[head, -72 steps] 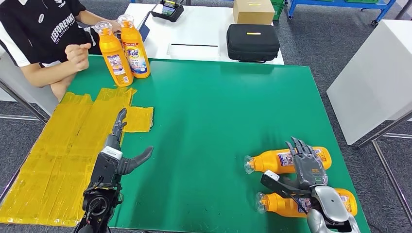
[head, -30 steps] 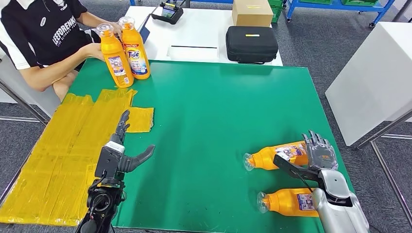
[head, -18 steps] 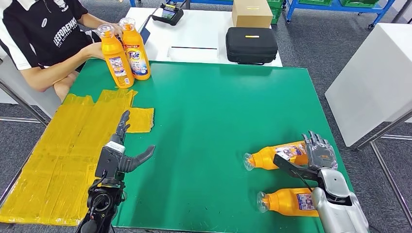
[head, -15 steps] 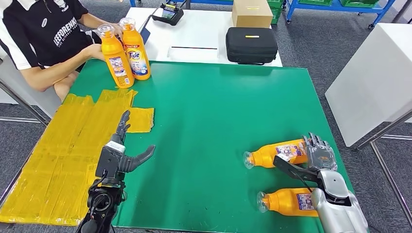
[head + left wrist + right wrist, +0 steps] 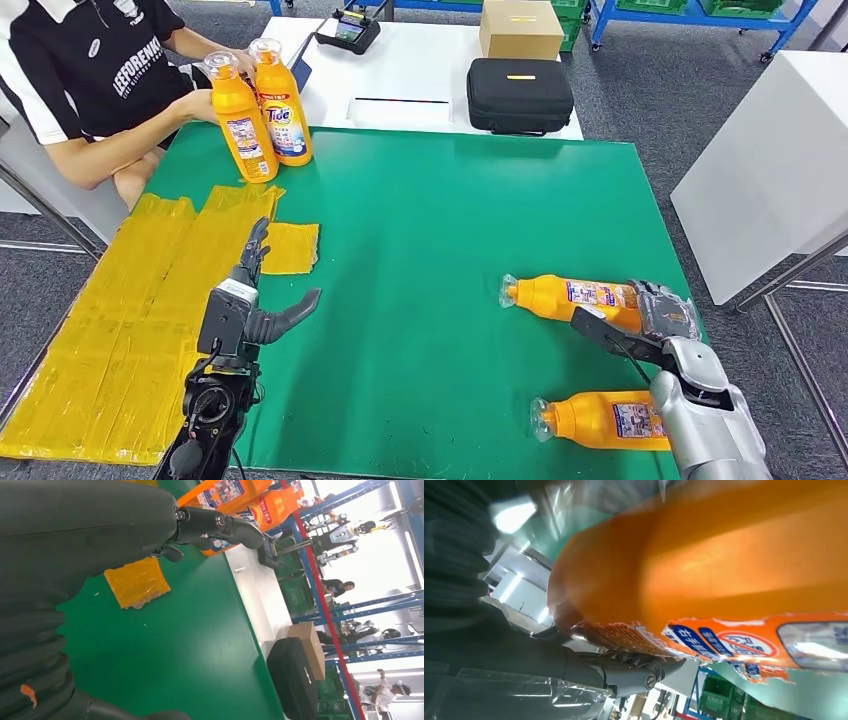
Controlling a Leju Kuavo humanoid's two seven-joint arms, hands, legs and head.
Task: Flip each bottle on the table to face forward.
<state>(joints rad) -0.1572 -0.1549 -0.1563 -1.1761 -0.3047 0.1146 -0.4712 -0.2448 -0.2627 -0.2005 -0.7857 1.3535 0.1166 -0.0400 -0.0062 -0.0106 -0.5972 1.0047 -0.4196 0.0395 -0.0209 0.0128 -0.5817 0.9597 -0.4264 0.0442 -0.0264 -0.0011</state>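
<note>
A: Right hand (image 5: 662, 318)?
B: Fingers clamped on far lying bottle (image 5: 570, 297), near green table (image 5: 450, 220) right edge. Second lying bottle (image 5: 600, 421) nearer, apart.
A: Left hand (image 5: 245, 300)?
B: Fingers spread, holding nothing. Two upright bottles (image 5: 262, 108) at far left corner.

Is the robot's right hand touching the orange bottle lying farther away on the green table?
Touching. In the head view the right hand wraps the base of the farther lying orange bottle; the right wrist view shows its fingers against it.

Silver forearm, right hand (image 5: 662, 312) plastic-wrapped — left hand (image 5: 262, 300) dark grey.
</note>
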